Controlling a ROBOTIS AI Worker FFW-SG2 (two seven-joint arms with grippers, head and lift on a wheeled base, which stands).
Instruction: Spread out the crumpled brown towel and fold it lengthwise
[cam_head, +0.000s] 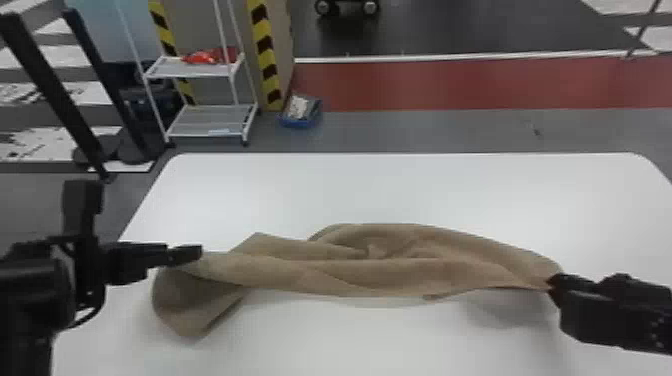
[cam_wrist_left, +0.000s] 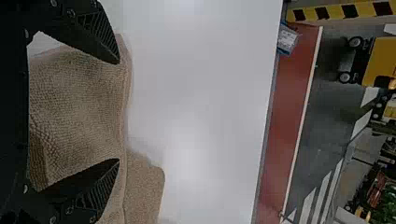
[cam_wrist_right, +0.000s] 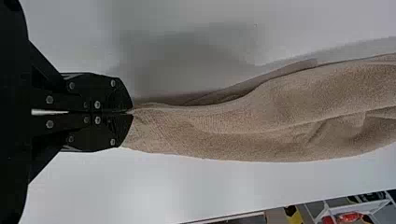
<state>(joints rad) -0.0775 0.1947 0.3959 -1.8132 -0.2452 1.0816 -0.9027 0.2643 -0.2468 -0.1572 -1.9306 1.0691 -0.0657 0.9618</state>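
On white table (cam_head: 400, 190), crumpled brown towel (cam_head: 375, 272), right claw (cam_head: 556, 284) gripping end

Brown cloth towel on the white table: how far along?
Early, by the look of it.
Done: the brown cloth towel is drawn out sideways across the white table.
In hand: right gripper, jaws shut on its right end; left gripper, jaws open at its left end.
Left to do: flatten the bunched middle, then the lengthwise fold.
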